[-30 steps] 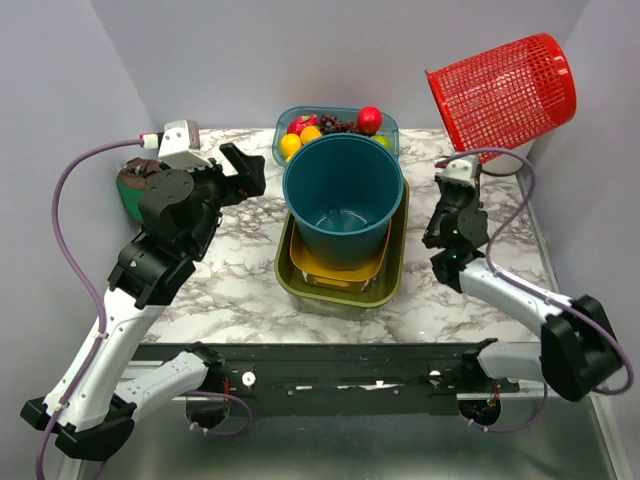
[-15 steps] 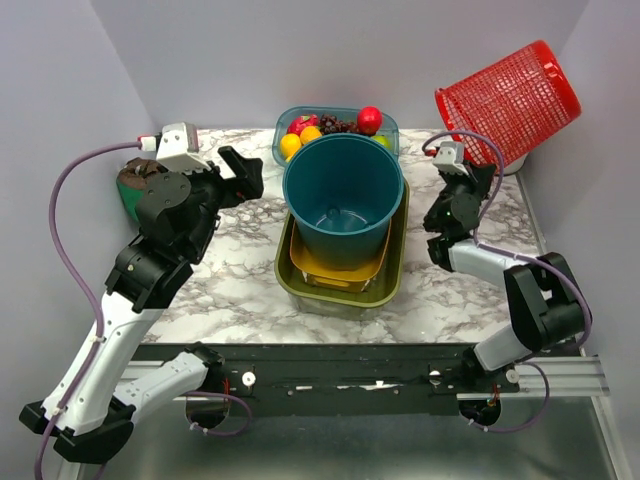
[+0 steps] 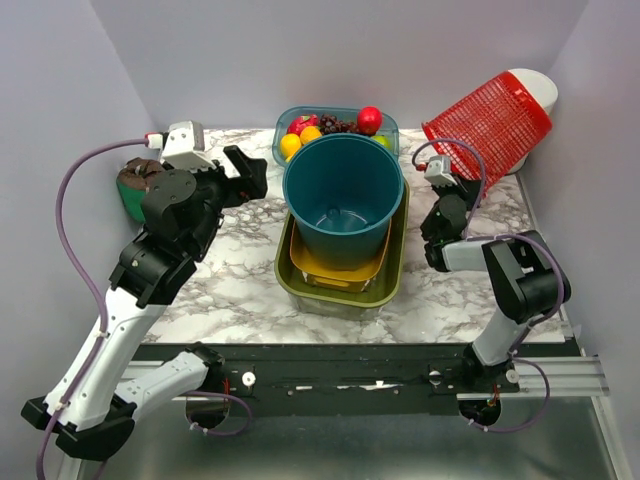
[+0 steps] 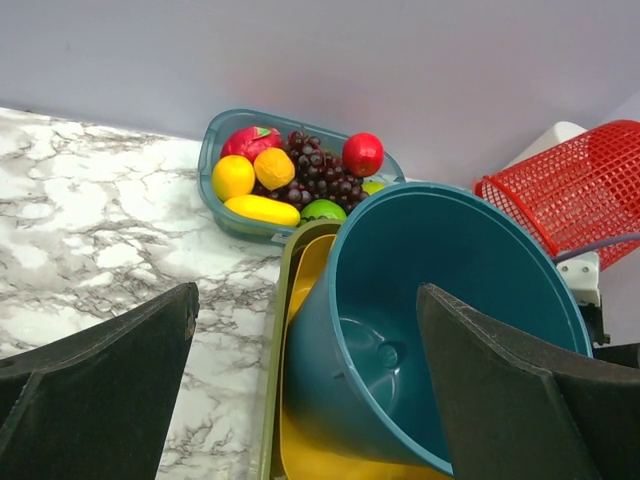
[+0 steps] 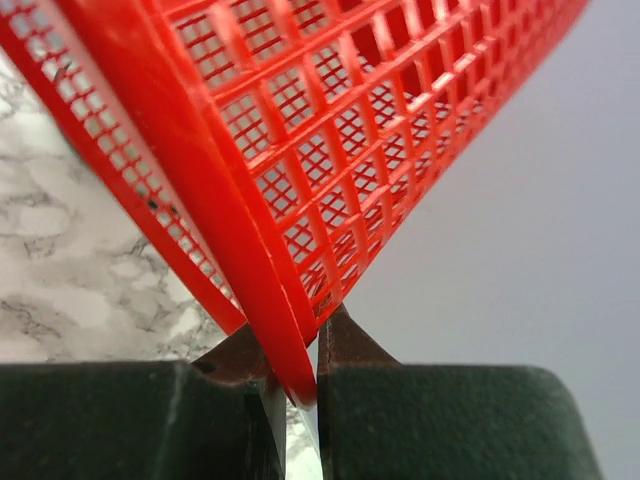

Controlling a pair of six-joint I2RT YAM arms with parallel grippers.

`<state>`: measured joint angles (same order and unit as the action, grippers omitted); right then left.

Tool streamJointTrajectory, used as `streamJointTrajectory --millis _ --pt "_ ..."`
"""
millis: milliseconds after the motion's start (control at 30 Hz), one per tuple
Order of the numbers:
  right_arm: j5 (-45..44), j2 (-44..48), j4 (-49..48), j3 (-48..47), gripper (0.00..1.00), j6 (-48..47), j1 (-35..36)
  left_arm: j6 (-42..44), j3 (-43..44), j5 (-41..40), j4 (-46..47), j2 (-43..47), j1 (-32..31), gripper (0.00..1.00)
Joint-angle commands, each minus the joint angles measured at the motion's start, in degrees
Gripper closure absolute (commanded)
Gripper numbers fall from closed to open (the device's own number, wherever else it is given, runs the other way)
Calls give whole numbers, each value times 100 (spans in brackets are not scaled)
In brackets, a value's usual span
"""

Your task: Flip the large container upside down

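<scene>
Fingers [image 5: 420, 420] of your right gripper [image 5: 295, 345] clamp the tilted red basket [image 3: 490, 120] by its rim; your left gripper [image 4: 307, 300] stands wide apart.

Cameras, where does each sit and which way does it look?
Top external: above, behind the arms, looking down on the marble table; left pincer and right pincer show.
Left wrist: on the left arm, facing the teal plastic bucket; its open black fingers show.
Right wrist: on the right arm, facing the red mesh basket; its fingers pinch the rim.
Shared: all three see the red basket.
</scene>
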<state>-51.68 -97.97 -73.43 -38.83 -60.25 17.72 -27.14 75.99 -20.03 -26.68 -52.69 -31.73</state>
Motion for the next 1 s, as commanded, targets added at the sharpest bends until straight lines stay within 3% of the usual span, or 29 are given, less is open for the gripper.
streamJointTrajectory --millis 0,433,733,833,867,900,967 --pt "53 -309 -2290 -10 99 101 -137 -142 -48 297 39 -31 17 1" --pt "0 -1601 -2299 -494 99 -373 -137 -301 -207 606 92 -14 26 1" --pt "-220 -1866 -2290 -459 99 -541 -67 -468 -427 781 224 -75 26 1" --pt "-228 -1656 -2290 -310 91 -410 -66 -459 -435 790 207 -66 26 1" --pt "-237 -1585 -2281 -249 69 -365 -58 -468 -444 773 215 -66 26 1" --pt "-255 -1445 -2272 -204 59 -313 -49 -468 -462 755 207 -49 26 1" --pt "-211 -1330 -2281 -64 47 -189 -23 -468 -471 755 207 -14 35 1"
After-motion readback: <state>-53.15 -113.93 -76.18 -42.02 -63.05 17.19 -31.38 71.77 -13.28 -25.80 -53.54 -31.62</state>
